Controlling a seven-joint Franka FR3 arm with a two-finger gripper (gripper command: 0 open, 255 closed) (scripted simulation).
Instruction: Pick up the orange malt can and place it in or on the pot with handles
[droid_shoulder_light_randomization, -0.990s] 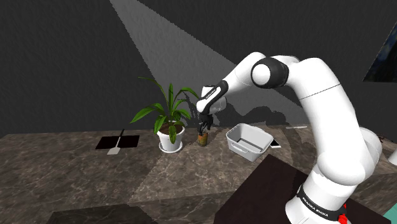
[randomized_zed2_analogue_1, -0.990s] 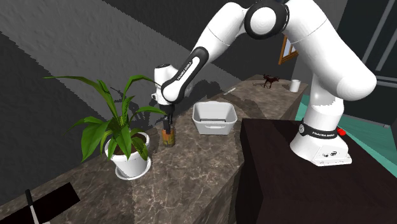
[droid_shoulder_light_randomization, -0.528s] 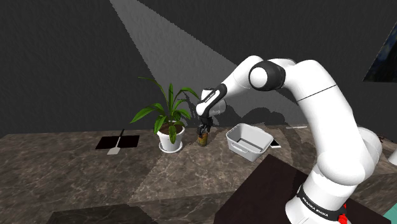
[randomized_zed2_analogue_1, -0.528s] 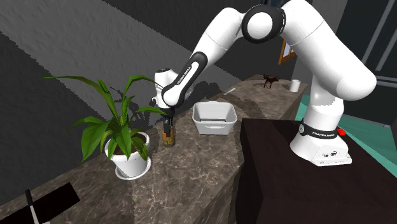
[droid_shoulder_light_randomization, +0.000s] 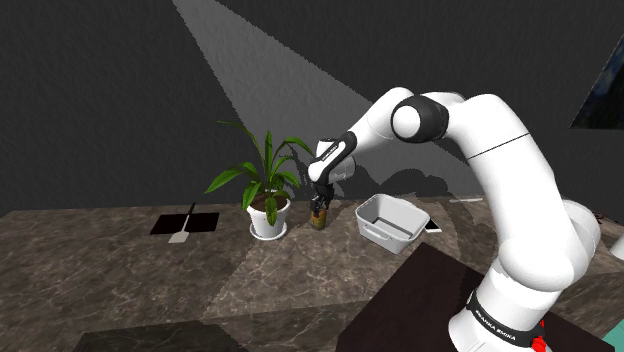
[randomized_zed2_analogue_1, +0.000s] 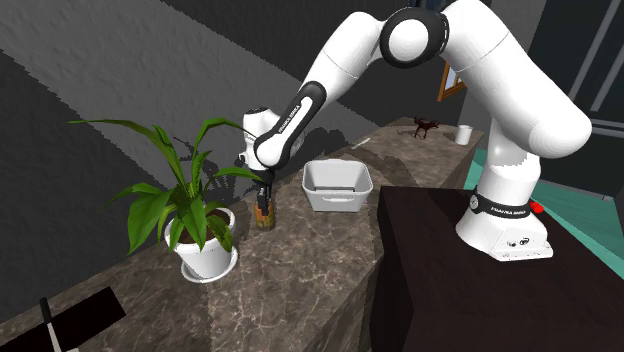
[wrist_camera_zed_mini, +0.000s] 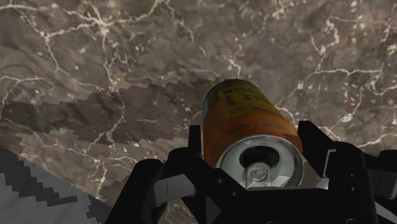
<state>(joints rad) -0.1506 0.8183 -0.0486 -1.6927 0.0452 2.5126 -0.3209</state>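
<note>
The gripper (droid_shoulder_light_randomization: 320, 200) sits lower than a second ago. It is down around the can (droid_shoulder_light_randomization: 319, 217), and the arm holds the same pose as half a second back. In the wrist view the fingers (wrist_camera_zed_mini: 191, 149) lie against the can's two sides, clasping it. The can stands upright on the counter (droid_shoulder_light_randomization: 300, 270) between the plant (droid_shoulder_light_randomization: 266, 190) and the pot (droid_shoulder_light_randomization: 385, 232), apart from both. The grasp looks set, so the lift towards the pot is likely next.
</note>
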